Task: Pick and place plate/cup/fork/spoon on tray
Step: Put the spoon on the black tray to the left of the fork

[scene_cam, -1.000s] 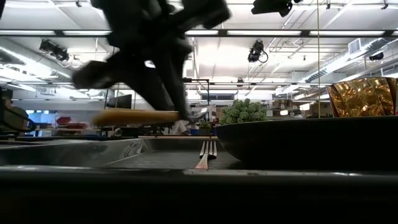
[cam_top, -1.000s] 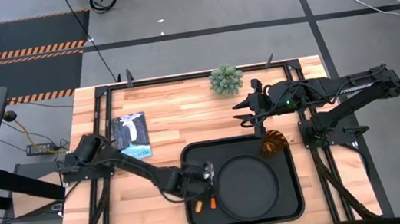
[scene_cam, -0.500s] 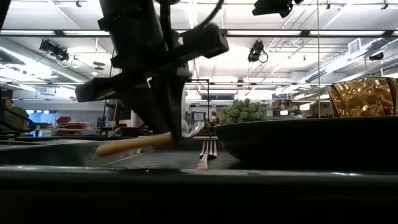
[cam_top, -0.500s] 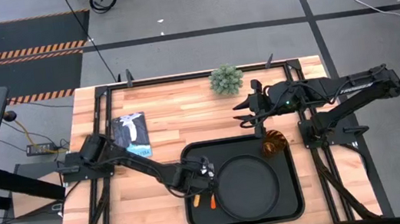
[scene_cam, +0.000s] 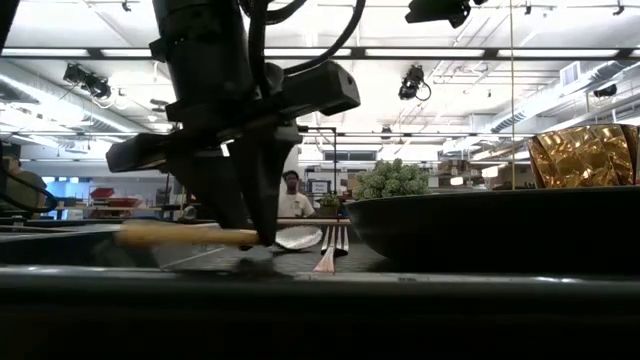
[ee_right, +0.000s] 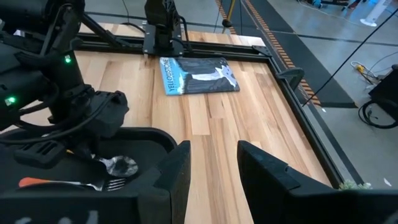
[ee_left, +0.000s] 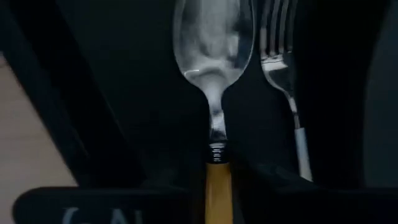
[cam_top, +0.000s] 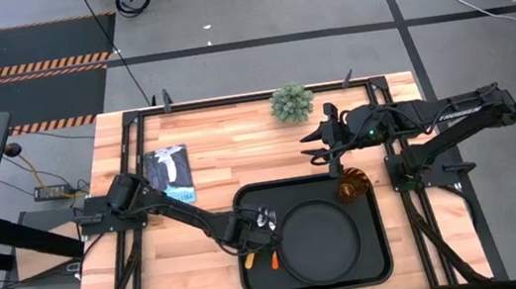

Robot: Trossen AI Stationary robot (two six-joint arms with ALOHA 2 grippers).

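Note:
The spoon (ee_left: 211, 43), with a silver bowl and a yellow handle, lies low over the left part of the black tray (cam_top: 385, 272). My left gripper (cam_top: 252, 231) is part open around it from above. The fork (ee_left: 283, 68) lies on the tray floor beside the spoon, between it and the round black plate (cam_top: 319, 243). The plate rests flat in the tray. The amber cup (cam_top: 353, 189) stands in the tray's far right corner. My right gripper (cam_top: 323, 141) hangs open and empty over the table beyond the tray. My left gripper has the spoon's yellow handle (ee_left: 217, 186) loose between its two fingers, at the end next to the silver neck. The fingers (scene_cam: 262, 215) point down and lie across the handle. The spoon is level just above the tray floor, and its free handle end (scene_cam: 160, 235) sticks out sideways.
A small green plant (cam_top: 291, 102) stands at the table's far edge. A dark booklet (cam_top: 170, 174) lies on the wood at the far left. A person (scene_cam: 292, 195) stands far off in the room. Bare wood shows left of the tray.
My left gripper has gone down toward the tray floor with the spoon. The spoon was level and higher, then tipped with its handle end down, and is now level again, low beside the fork.

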